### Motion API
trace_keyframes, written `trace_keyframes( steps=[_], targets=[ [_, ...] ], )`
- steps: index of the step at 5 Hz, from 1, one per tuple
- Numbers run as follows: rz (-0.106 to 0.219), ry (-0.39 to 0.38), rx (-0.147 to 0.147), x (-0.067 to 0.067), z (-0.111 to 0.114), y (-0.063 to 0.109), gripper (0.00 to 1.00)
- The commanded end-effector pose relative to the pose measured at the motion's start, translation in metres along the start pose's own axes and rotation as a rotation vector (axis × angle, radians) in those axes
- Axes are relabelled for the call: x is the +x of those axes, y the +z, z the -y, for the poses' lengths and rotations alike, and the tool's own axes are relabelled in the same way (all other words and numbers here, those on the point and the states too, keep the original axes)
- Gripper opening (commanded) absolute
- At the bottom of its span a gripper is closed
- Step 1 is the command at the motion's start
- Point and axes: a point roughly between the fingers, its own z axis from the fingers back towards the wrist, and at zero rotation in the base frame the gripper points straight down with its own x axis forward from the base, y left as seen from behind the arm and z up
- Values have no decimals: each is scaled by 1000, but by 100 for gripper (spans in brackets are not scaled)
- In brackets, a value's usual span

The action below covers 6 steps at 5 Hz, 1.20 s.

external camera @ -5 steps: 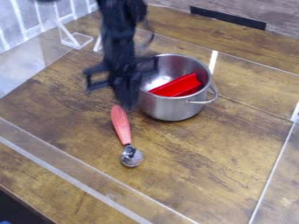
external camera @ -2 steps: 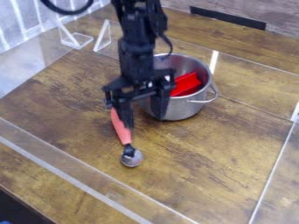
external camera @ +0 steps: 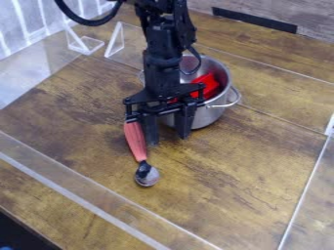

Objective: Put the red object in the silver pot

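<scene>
The silver pot [external camera: 217, 105] stands mid-table, and a red piece [external camera: 210, 78] lies inside it. To the pot's left a red-handled utensil [external camera: 135, 142] lies on the wood, its metal head [external camera: 146, 176] pointing toward the front. My gripper [external camera: 164, 124] hangs low between the utensil and the pot, right in front of the pot's left wall. Its jaws stand apart with nothing between them. The left fingertip [external camera: 145, 127] is close to the upper end of the red handle. The arm hides the pot's left side.
The wooden tabletop [external camera: 248, 186] is bordered by clear plastic strips [external camera: 78, 190] along the front and left. Clear plastic braces sit at the back left, and a dark slot [external camera: 255, 15] is at the back right.
The arm has shifted right and come down toward the table beside the pot. Its jaws have spread from shut to open. The utensil has stayed put, but the pot has shifted slightly toward the back left.
</scene>
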Motion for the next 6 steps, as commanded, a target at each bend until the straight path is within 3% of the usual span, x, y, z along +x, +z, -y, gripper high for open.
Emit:
trace_keyframes(
  steps=[1,2,4,5,6],
  targets=[
    [35,26,-55,17,5,27,0],
    [24,45,-72,17,10,42,0],
    [15,81,-79,7,26,20,0],
    [7,101,-82,13,24,8,100],
    [-3,115,-92,20,31,3,0]
  ],
)
